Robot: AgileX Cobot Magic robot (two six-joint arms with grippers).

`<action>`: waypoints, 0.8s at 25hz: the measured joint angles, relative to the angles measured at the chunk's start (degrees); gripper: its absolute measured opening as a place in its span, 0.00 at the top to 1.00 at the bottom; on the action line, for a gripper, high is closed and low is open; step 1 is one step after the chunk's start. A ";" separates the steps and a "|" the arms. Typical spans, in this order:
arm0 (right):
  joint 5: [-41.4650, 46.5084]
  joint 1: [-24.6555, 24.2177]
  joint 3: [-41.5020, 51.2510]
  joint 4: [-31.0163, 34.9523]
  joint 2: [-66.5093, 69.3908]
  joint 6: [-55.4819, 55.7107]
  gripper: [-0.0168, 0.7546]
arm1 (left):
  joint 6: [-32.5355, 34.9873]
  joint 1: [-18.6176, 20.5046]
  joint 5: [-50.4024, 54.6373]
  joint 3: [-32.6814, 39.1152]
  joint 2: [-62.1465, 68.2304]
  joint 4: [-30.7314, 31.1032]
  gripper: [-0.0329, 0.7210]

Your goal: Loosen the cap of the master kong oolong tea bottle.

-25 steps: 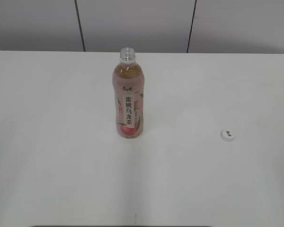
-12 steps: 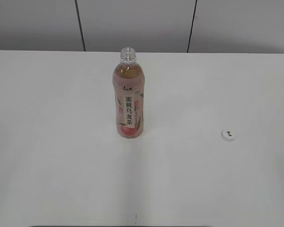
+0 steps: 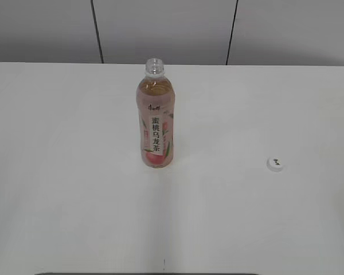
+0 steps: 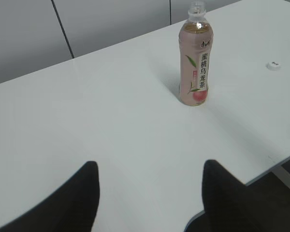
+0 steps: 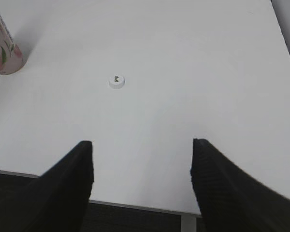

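While master kong oolong tea bottle (image 3: 155, 117) stands upright mid-table (image 3: 57, 172), neck bare, we see cap (image 3: 275, 164) lying well right of it, left gripper (image 4: 150, 193) fingers apart, right gripper (image 5: 141, 181) fingers apart, both holding nothing.

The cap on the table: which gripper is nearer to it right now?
Right, as far as the wrist views show. The cap lies just ahead of the open right gripper; from the left gripper it sits far off, beyond the bottle.
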 joint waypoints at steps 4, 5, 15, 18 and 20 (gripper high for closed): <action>0.00 -1.86 0.00 0.10 0.00 0.06 0.35 | 0.00 4.86 0.00 0.00 0.00 0.00 0.40; 0.00 -3.46 0.00 0.09 0.00 0.06 0.35 | 0.00 7.46 -0.06 0.00 0.00 0.00 0.40; 0.00 -13.33 0.00 0.09 0.00 0.06 0.35 | 0.00 19.40 -0.06 0.07 0.00 0.11 0.41; 0.00 -13.33 0.00 0.09 0.00 0.06 0.35 | 0.00 19.33 -0.06 0.09 0.00 0.16 0.43; 0.00 -13.33 0.00 0.09 0.00 0.06 0.35 | 0.00 19.33 -0.06 0.09 0.00 0.16 0.43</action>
